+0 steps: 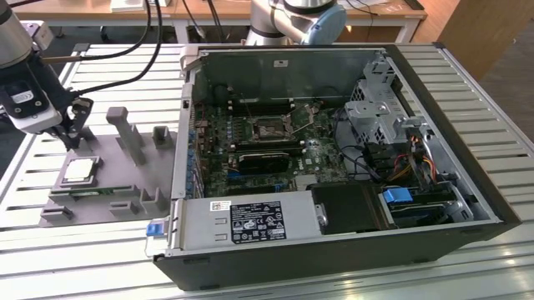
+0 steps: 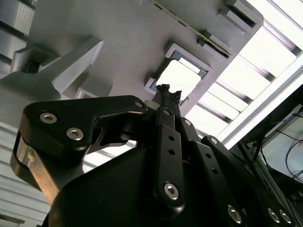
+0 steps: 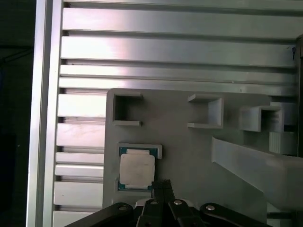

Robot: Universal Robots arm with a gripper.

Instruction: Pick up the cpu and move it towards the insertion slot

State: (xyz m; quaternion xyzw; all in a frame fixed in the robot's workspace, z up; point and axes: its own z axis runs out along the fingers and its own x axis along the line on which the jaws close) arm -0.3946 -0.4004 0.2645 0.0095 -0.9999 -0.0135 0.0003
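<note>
Cpu (image 3: 136,169) lies ungrasped: the gripper (image 3: 163,183), fingers pinched together on nothing, hovers just beside it over the grey holder (image 1: 112,172), well apart from the insertion slot (image 1: 269,130). Light, rigid, fragile underneath, it likely wants gripping by opposite edges.

My black metal two-fingered gripper (image 1: 74,140) hangs pointing down at the exterior view's middle left, under my silver-grey arm (image 1: 12,34) at upper left, fingertips pressed together (both wrist views agree).
</note>
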